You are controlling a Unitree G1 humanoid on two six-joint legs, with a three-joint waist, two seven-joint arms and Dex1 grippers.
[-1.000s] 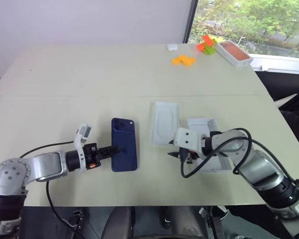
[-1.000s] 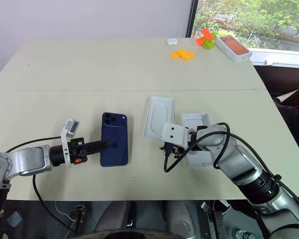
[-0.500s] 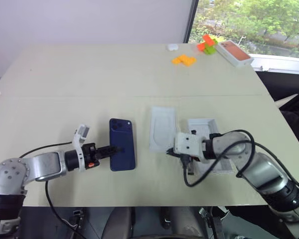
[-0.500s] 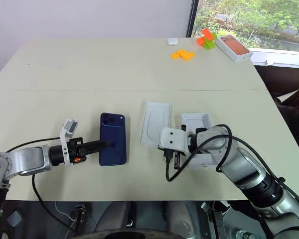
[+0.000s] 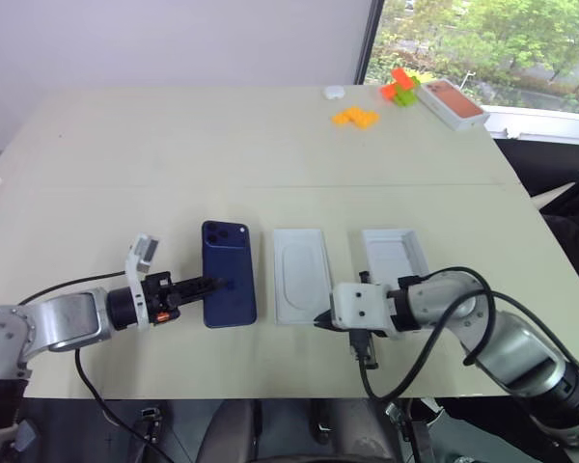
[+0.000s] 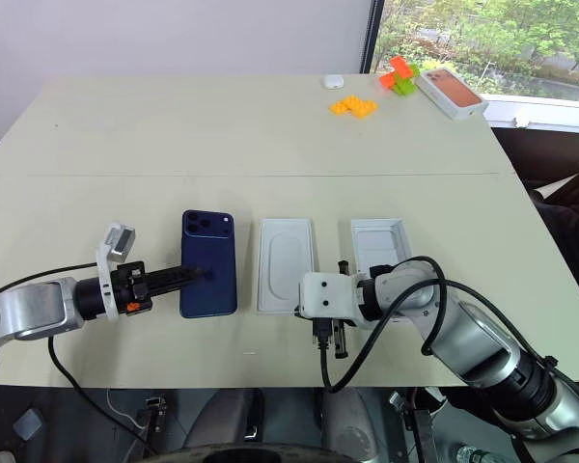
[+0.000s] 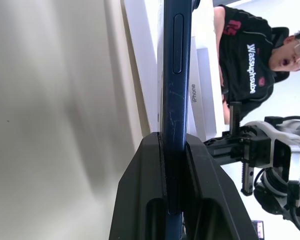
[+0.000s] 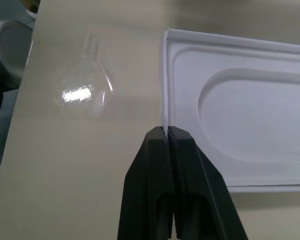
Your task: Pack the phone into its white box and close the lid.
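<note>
The dark blue phone point(image 5: 228, 287) is held back up above the table, camera cluster at its far end. My left gripper point(image 5: 215, 284) is shut on its left long edge; the left wrist view shows the phone point(image 7: 176, 75) edge-on between the fingers. Right of it lies a thin white insert point(image 5: 302, 273) with an oval recess. My right gripper point(image 5: 321, 319) is shut on its near right corner, where the insert point(image 8: 250, 110) rim runs into the closed fingertips. Further right sits an open white cardboard tray point(image 5: 394, 258), hollow side up; I cannot tell whether it is the white box or the lid.
At the far right corner stand a box printed with an orange phone point(image 5: 454, 103), orange bricks point(image 5: 355, 117), orange and green blocks point(image 5: 399, 89) and a small white object point(image 5: 333, 92). A person point(image 7: 245, 55) shows at the table's right side. The table's front edge is close to both grippers.
My right gripper closed and pulled the insert left and nearer, away from the tray, which is still partly hidden by my right arm. The phone has shifted slightly left in the left gripper.
</note>
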